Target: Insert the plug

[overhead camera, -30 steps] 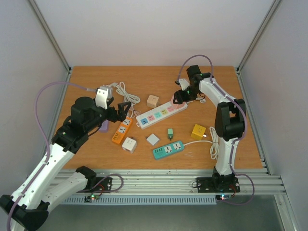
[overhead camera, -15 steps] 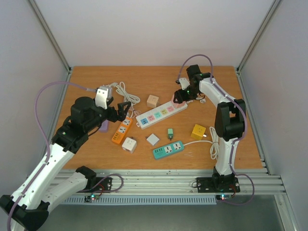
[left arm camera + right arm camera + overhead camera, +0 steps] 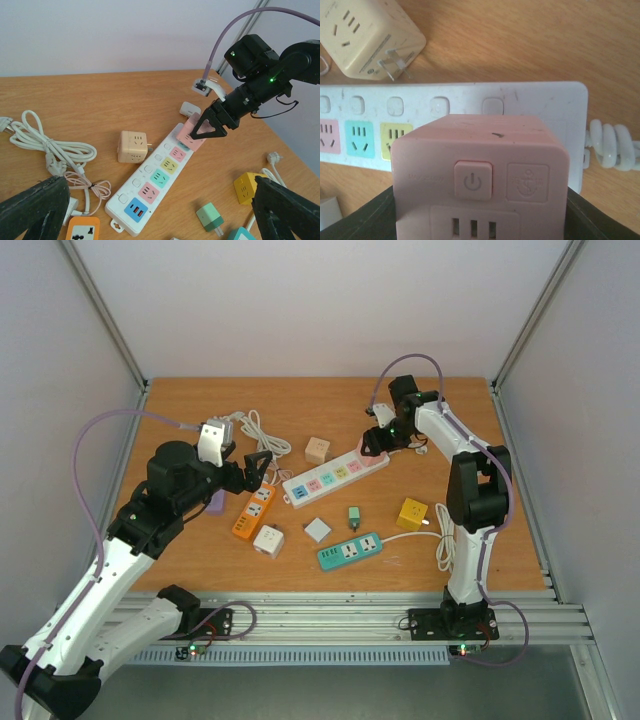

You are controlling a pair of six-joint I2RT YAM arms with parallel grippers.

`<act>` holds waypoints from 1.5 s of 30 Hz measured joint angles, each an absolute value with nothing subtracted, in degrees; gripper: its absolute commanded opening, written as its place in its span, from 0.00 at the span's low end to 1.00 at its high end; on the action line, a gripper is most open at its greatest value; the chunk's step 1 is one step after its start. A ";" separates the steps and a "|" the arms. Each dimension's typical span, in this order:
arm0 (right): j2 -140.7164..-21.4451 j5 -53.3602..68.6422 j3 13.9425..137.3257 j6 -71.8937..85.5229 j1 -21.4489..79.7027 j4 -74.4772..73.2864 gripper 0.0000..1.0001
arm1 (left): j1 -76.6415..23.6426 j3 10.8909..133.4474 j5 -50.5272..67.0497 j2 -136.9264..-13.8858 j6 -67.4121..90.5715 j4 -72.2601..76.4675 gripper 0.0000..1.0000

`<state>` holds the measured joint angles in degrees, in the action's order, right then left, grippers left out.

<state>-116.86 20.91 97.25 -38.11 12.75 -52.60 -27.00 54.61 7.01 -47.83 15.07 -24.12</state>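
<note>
My right gripper is shut on a pink cube plug, its dark fingers pressed against both sides. The cube is held over the far end of the white power strip, which has coloured sockets. The cube's prongs are hidden beneath it, so I cannot tell whether they are in a socket. In the right wrist view the strip runs across behind the cube. My left gripper hangs open and empty high up, to the left of the strip's near end, its fingertips spread wide.
A beige cube adapter lies beside the strip. In front are an orange strip, a white cube, a flat white adapter, a small green charger, a teal strip and a yellow cube. White cables lie at the back left.
</note>
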 measured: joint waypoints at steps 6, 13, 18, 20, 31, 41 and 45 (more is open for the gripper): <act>-117.21 21.08 97.25 -38.68 12.97 -54.26 0.39 | -27.00 54.57 7.01 -47.83 15.07 -24.12 0.99; -117.47 17.08 97.06 -36.97 14.87 -53.19 0.38 | -27.00 54.50 6.44 -47.83 15.00 -24.12 0.99; -115.70 14.33 94.04 -35.24 16.05 -49.69 0.39 | -27.00 54.48 5.67 -47.83 14.98 -24.12 0.99; -114.72 13.06 92.51 -34.65 16.62 -48.23 0.39 | -27.00 54.48 5.56 -47.83 14.98 -24.12 0.99; -111.68 8.27 87.39 -33.19 18.68 -43.22 0.40 | -27.00 54.46 5.52 -47.83 14.98 -24.12 0.99; -111.74 8.05 87.18 -30.55 18.81 -43.48 0.40 | -27.00 54.37 5.52 -47.83 14.98 -24.12 0.99; -111.68 7.46 87.29 -28.42 19.14 -44.36 0.40 | -27.00 54.37 5.52 -47.83 15.00 -24.12 0.99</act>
